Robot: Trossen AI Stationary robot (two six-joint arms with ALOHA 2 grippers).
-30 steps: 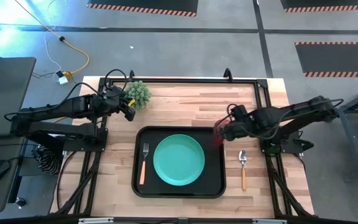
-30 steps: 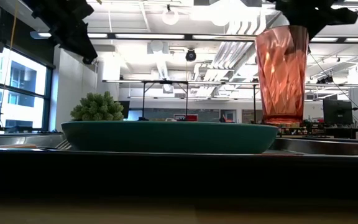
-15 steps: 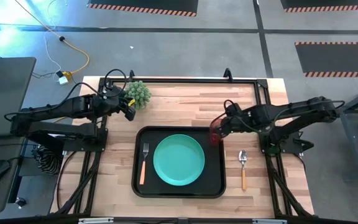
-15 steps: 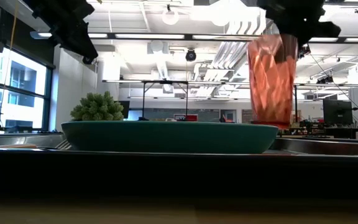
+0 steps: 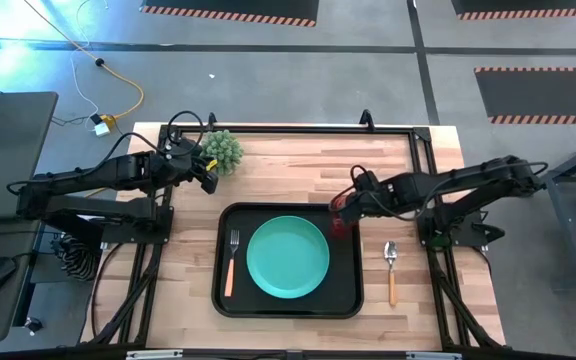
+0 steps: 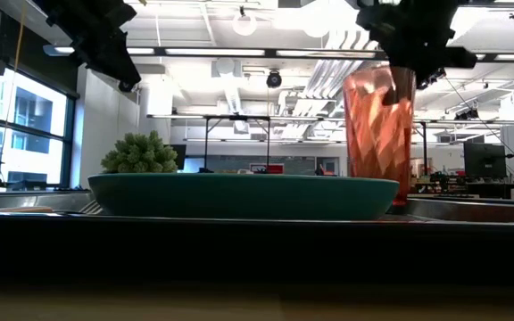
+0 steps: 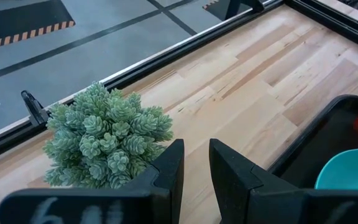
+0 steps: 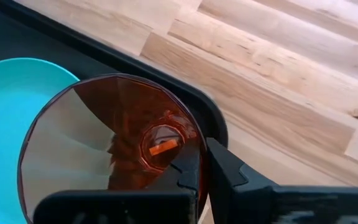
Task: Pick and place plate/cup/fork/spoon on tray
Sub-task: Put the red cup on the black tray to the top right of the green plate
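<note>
The black tray (image 5: pixel 224 300) lies mid-table with the teal plate (image 5: pixel 288 256) in its middle and the fork (image 5: pixel 232 262) lying on its left part. The spoon (image 5: pixel 391 270) lies flat on the wood to the right of the tray. My right gripper (image 5: pixel 348 207) is shut on the red-orange cup (image 5: pixel 340 222) over the tray's far right corner, beside the plate. In the low view the plate hides the foot of the cup (image 6: pixel 377 134). My left gripper (image 7: pixel 194 168) waits open at the far left, by the plant, with nothing between its fingers. My right gripper holds the cup by its rim (image 8: pixel 199 144), one finger (image 8: pixel 188 171) inside the cup and the other (image 8: pixel 232 171) outside its wall. The fingers come from above, slanting in from the table's right. The cup stands nearly upright, mouth up; whether its foot touches the tray I cannot tell.
A spiky green potted plant (image 5: pixel 222 150) stands at the table's far left, close to my left gripper. Bare wood (image 5: pixel 308 165) lies between the tray and the far edge. A black frame rail (image 5: pixel 368 127) runs along the far edge and sides.
My right gripper has carried the cup toward the table's left and down, from over the tray's right rim to over its far right corner, rolling a little. The cup has sunk until its foot drops behind the plate in the low view.
</note>
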